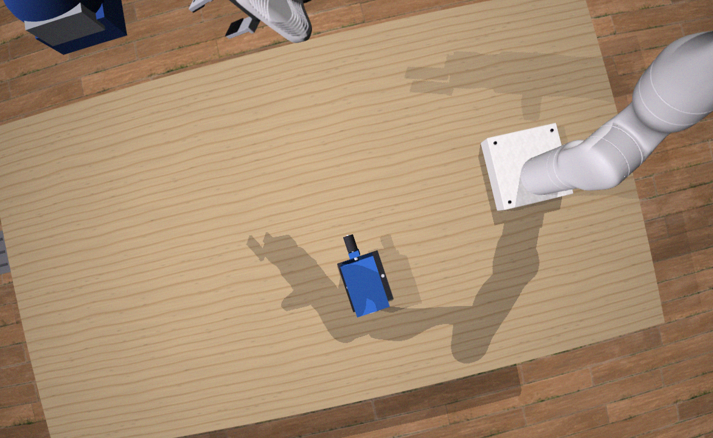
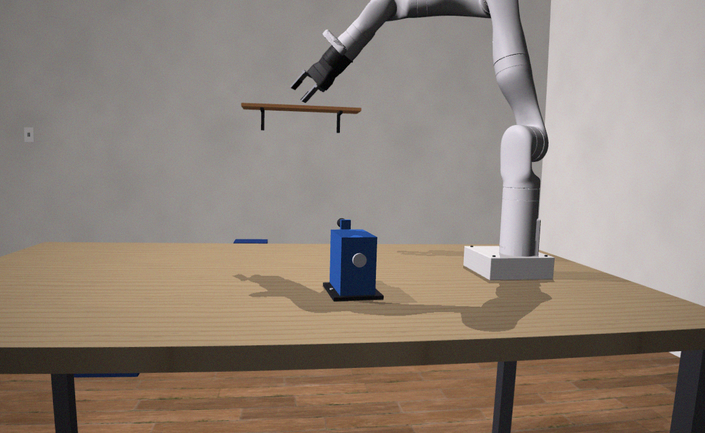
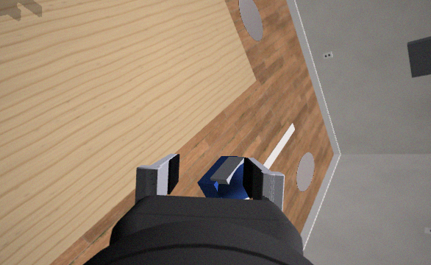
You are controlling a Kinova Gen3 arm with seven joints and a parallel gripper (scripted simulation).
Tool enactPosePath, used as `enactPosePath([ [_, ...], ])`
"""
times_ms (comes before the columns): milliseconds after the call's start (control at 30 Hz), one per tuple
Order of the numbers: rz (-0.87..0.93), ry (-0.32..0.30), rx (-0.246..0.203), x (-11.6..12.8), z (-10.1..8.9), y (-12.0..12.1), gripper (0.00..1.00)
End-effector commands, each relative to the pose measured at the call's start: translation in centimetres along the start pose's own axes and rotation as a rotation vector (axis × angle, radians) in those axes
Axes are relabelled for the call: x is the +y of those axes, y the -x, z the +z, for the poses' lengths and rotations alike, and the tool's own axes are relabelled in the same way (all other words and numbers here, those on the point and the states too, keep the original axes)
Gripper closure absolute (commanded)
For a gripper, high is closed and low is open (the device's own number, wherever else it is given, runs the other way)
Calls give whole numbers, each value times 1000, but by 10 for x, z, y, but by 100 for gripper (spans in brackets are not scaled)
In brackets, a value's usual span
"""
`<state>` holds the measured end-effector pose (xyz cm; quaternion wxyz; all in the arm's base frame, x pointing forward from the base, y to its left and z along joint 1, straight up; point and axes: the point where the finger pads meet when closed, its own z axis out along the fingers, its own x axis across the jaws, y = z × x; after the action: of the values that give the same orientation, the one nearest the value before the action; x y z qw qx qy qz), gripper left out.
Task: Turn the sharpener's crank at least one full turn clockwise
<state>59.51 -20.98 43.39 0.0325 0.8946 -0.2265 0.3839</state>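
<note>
Your gripper hangs high in the air with its fingers spread wide and nothing between them. It points down and to the left in the exterior view, just in front of the wall shelf as that camera sees it.

The sharpener is far below your gripper and a little to the right of it in the exterior view, standing upright on the table on a black base. Its crank sticks out from the side of the sharpener that faces away from the exterior camera; in the top view it pokes out from the upper end of the blue body, with a dark handle at its tip. A grey round knob shows on the face turned toward the exterior camera.

Through your wrist camera you look past the open fingers at the table edge, the wood floor and a blue object with a grey top on the floor; the sharpener does not show there.

The arm's white base sits on the table, well apart from the sharpener. The arm's shadow falls across the table and over the sharpener.
</note>
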Motion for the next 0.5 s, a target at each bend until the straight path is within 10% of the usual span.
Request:
enactPosePath([
  [0, -162, -43, -221, -33, 29, 53, 0],
  [133, -314, -89, -387, -73, 35, 93, 0],
  [200, -314, -89, -387, -73, 35, 93, 0],
  [467, -507, -134, -604, -120, 43, 215, 0],
])
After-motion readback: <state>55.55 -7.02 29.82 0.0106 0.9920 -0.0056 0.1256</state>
